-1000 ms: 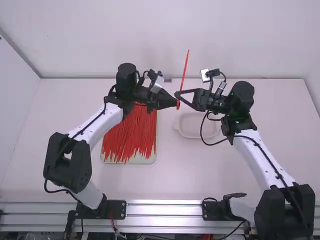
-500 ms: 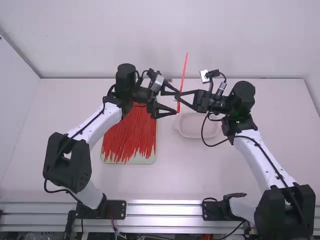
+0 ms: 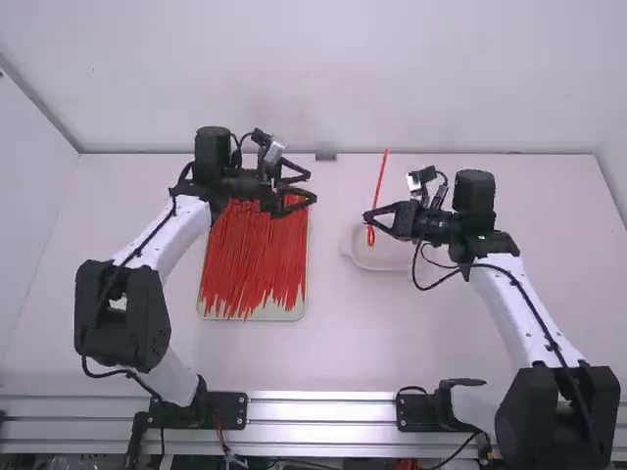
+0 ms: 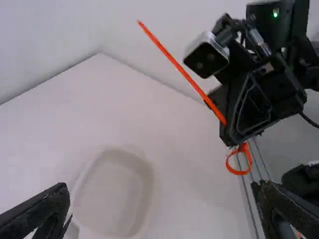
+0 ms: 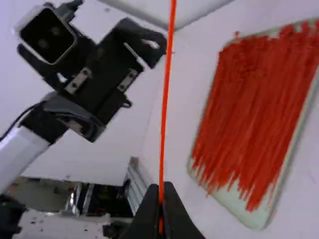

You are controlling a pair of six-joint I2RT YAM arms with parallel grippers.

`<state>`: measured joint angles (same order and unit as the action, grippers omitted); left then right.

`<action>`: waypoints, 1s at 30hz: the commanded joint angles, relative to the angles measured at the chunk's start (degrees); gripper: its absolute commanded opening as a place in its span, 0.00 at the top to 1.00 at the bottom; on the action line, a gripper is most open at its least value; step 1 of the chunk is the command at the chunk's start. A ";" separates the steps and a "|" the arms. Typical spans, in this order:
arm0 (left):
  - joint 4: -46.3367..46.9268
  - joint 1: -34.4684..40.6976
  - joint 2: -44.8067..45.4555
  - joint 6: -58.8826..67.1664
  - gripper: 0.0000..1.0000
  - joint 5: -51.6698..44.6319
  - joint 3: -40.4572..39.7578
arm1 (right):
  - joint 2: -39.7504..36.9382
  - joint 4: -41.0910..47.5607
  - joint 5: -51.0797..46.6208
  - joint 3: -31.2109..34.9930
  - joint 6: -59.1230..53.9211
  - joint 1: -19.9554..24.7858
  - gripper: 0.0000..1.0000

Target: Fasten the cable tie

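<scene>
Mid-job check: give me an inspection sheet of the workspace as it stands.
Surface: white table, bare around the job's things.
Job's things: looped red cable tie held near dish; tray of spare ties.
Clutter: nothing seen.
Grippers: left gripper open over tray's far end; right gripper shut on cable tie.
Cables: black cable hangs loose by right arm.
Surroundings: white walls; metal rail at front.

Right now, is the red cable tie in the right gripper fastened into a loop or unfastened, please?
Fastened: the cable tie forms a small closed loop just below the right gripper, with its long tail projecting beyond.
</scene>
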<state>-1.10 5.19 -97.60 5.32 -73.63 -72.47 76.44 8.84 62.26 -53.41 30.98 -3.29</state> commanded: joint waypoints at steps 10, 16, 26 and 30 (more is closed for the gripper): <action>4.24 -5.20 0.09 0.46 0.01 -0.13 0.11 | -0.68 13.81 -24.48 -1.25 -11.96 0.11 1.00; 6.23 -5.14 0.09 -4.79 0.01 12.90 0.11 | -0.42 15.10 -38.38 -1.25 -11.30 -4.52 1.00; 10.32 -5.20 0.09 -11.06 0.01 26.75 0.11 | 7.21 5.22 -42.60 -1.25 -6.75 -6.34 1.00; 9.81 -5.18 0.09 -12.22 0.01 26.82 0.11 | 12.59 4.44 -42.66 -1.36 -7.02 -5.99 1.00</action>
<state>8.71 0.21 -97.60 -5.34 -47.94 -72.47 86.91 13.43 20.38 -53.43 23.64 -9.39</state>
